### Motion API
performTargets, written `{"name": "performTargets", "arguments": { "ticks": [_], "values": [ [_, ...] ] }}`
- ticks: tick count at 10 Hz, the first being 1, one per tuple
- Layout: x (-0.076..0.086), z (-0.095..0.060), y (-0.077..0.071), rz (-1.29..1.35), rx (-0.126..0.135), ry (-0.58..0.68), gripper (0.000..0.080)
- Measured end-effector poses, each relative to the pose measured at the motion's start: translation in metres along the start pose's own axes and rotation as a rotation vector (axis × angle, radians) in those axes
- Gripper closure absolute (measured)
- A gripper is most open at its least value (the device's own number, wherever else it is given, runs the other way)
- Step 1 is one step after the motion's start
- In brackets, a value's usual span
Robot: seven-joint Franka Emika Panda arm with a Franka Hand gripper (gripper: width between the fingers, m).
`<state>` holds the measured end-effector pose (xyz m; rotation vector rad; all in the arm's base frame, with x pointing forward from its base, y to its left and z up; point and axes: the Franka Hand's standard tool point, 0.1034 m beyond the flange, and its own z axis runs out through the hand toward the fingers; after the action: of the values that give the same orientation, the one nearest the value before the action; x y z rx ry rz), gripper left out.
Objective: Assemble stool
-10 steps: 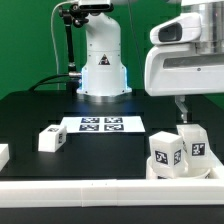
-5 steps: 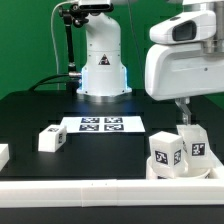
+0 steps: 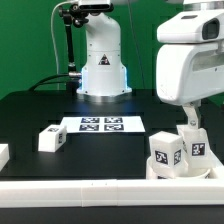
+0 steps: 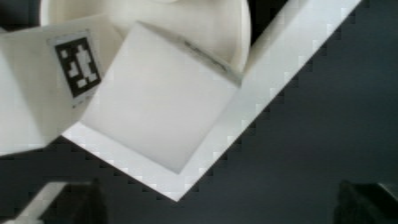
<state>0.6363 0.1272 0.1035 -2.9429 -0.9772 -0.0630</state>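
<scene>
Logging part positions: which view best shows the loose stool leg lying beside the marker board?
The exterior view: the loose leg shows whole, tag visible, on the exterior view's left of the marker board. The wrist view holds only close-up white parts, apparently not this leg.

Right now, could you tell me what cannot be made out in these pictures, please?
Seat: exterior view, mostly hidden behind two upright legs and the front rail.
White part: cut off by the exterior view's left edge.
Tag on leg: wrist view, too blurred to read.
</scene>
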Motion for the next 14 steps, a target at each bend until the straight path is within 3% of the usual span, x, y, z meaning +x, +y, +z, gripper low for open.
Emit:
{"name": "performTargets", "arguments": {
  "ticks": [4, 7, 11, 14],
  "values": [
    [-0.004, 0.002, 0.005, -0.380, -0.010, -0.011, 0.0150],
    [-0.005, 0.005, 0.007, -0.624, -0.032, -0.015, 0.0150],
    [-0.015, 0.016, 0.013, -0.925, -0.037, -0.046, 0.0150],
    [-0.020, 0.021, 0.018, -0.965, -0.028, -0.053, 0.0160]
  ]
}}
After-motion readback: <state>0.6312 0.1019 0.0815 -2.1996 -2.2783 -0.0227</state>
